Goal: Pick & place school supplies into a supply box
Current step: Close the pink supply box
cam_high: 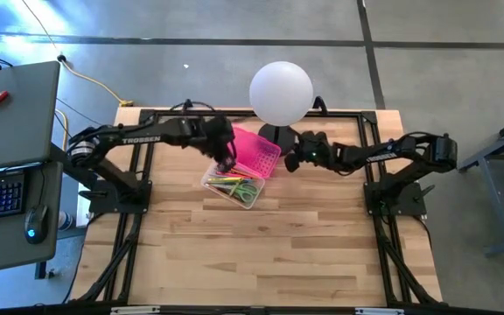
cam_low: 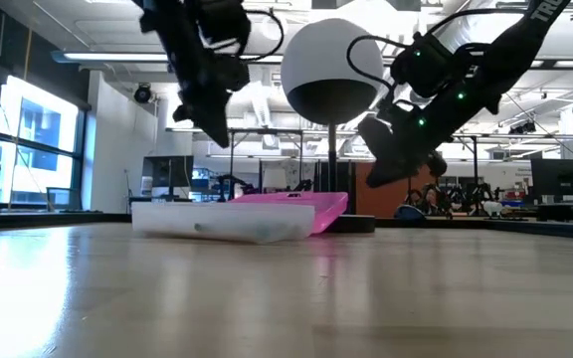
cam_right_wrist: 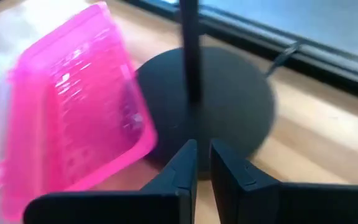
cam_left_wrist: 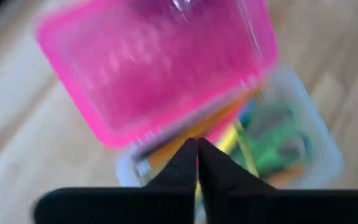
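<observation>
Supply box (cam_high: 237, 184) sits on the tabletop (cam_high: 261, 254) near the far edge, about mid-width, set at an angle. Clear base holds the school supplies (cam_high: 234, 185), a jumble of yellow and orange pens/pencils and green-handled scissors. Hot-pink lid (cam_high: 257, 150) is flipped open toward the far edge, its far side resting by or on the lamp base (cam_high: 276, 136); can't tell which. In the low view the lid (cam_low: 291, 205) lies tilted up behind the clear base (cam_low: 222, 221).

Left gripper (cam_high: 224, 163) hangs over the box where lid meets base, above it w/ a clear air gap in the low view (cam_low: 217, 134). Left wrist view: fingers (cam_left_wrist: 180, 167) nearly pressed together, only a thin slit btwn tips, nothing pinched; pink lid (cam_left_wrist: 154, 68) and supplies (cam_left_wrist: 269, 143) lie below.

Right gripper (cam_high: 292, 161) is just beside the lamp base on its right-edge side, close to the lid's edge, raised off the tabletop in the low view (cam_low: 376, 174). Right wrist view: fingers (cam_right_wrist: 182, 165) a narrow gap apart, holding nothing; aimed at the black lamp base (cam_right_wrist: 229, 106) w/ pink lid (cam_right_wrist: 73, 112) alongside.

White globe lamp (cam_high: 281, 93) stands at the far edge, mid-width, on a thin black pole.
</observation>
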Controlling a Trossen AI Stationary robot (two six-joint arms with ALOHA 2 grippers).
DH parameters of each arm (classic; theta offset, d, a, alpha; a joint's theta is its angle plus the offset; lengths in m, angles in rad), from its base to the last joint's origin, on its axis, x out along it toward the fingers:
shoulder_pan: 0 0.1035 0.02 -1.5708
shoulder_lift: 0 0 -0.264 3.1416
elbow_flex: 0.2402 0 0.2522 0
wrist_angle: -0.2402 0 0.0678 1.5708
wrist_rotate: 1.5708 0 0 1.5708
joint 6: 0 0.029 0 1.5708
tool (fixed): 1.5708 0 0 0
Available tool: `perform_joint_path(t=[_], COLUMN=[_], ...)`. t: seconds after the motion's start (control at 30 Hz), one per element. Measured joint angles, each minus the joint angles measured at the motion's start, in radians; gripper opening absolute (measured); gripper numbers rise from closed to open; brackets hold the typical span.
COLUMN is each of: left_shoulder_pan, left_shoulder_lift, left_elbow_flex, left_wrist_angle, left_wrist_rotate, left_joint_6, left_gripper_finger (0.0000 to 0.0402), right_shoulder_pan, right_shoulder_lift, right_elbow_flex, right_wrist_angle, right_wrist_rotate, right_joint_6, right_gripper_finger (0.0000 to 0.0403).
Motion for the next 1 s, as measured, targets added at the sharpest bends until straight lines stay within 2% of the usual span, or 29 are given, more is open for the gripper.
perform_joint_path(t=[0.1, 0.27, 0.43, 0.6, 0.8, 1.0], left_shoulder_pan=[-0.085, -0.278, -0.476, -0.621, -0.682, -0.635], left_shoulder_lift=[-0.006, -0.013, -0.008, 0.031, 0.065, 0.065], left_elbow_flex=[0.000, 0.000, 0.000, -0.035, -0.198, -0.304], left_wrist_angle=[-0.066, -0.116, -0.140, -0.119, -0.043, 0.030], left_wrist_rotate=[-0.010, -0.113, -0.223, -0.304, -0.298, -0.319], left_joint_6=[-0.023, -0.149, -0.336, -0.522, -0.769, -0.838], left_gripper_finger=[0.0012, 0.0035, 0.0011, 0.0024, 0.0010, 0.0020], right_shoulder_pan=[-0.001, -0.012, -0.048, -0.103, -0.122, -0.123], right_shoulder_lift=[0.000, 0.000, 0.003, 0.053, 0.142, 0.209], right_elbow_flex=[0.000, 0.000, 0.000, 0.000, 0.002, 0.049], right_wrist_angle=[0.004, 0.007, 0.011, 0.090, 0.177, 0.186], right_wrist_rotate=[0.046, 0.023, 0.050, -0.009, -0.044, -0.061], right_joint_6=[-0.001, -0.008, -0.009, -0.020, -0.028, -0.025], right_gripper_finger=[0.0020, 0.0002, 0.0002, 0.0001, 0.0001, 0.0000])
